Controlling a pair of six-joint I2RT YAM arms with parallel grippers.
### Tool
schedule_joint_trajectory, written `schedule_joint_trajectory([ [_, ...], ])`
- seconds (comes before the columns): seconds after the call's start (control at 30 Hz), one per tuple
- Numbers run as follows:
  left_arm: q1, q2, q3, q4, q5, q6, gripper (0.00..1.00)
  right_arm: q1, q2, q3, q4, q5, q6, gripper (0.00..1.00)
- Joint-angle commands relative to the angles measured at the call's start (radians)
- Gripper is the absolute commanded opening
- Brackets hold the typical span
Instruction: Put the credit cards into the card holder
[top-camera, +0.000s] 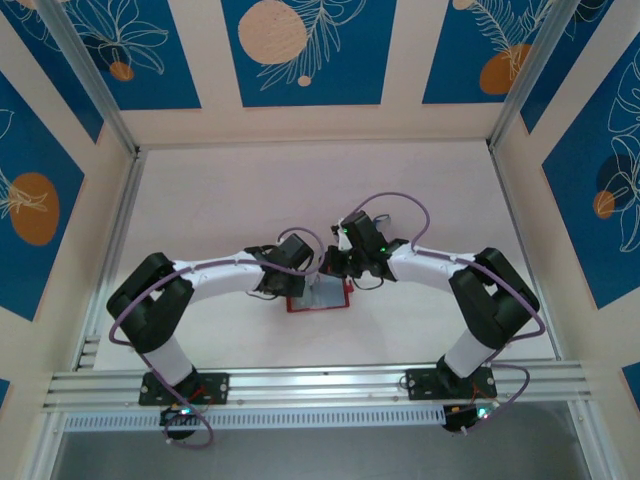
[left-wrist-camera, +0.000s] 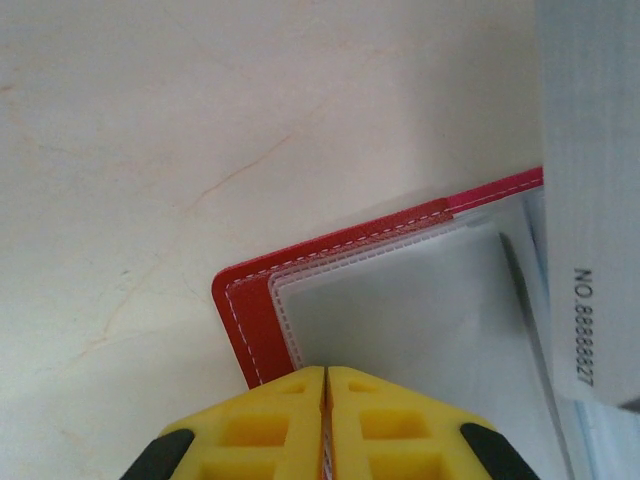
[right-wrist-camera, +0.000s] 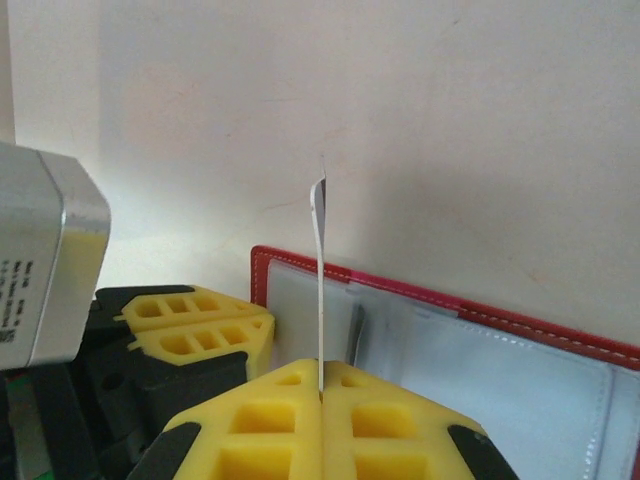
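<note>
The red card holder (top-camera: 320, 299) lies open on the table between both arms, its pale clear sleeves facing up (left-wrist-camera: 400, 310). My left gripper (left-wrist-camera: 326, 372) is shut on the holder's left edge by its red corner, with a thin strip of sleeve between the yellow jaws. My right gripper (right-wrist-camera: 321, 392) is shut on a credit card (right-wrist-camera: 318, 290), a thin pale card seen edge-on. The card stands straight out from the jaws over the left part of the card holder (right-wrist-camera: 300, 262). The left gripper's yellow fingers (right-wrist-camera: 200, 322) sit just left of that card.
A grey camera housing (right-wrist-camera: 45, 265) on the left wrist stands close to my right gripper, and a grey labelled block (left-wrist-camera: 590, 200) fills the right side of the left wrist view. The pale table (top-camera: 330, 190) stretches away behind the holder, framed by aluminium rails (top-camera: 320, 380).
</note>
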Motion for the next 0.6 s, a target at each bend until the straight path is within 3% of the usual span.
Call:
schedule_joint_trajectory([
  [0.0,-0.013,0.017,-0.038,-0.04,0.008,-0.014,0.09,-0.009,0.022,0.022,-0.006,-0.001,-0.017,0.0],
  [0.57,-0.012,0.023,-0.038,-0.039,0.012,-0.017,0.09,-0.015,0.057,0.022,0.016,-0.02,-0.009,0.0],
])
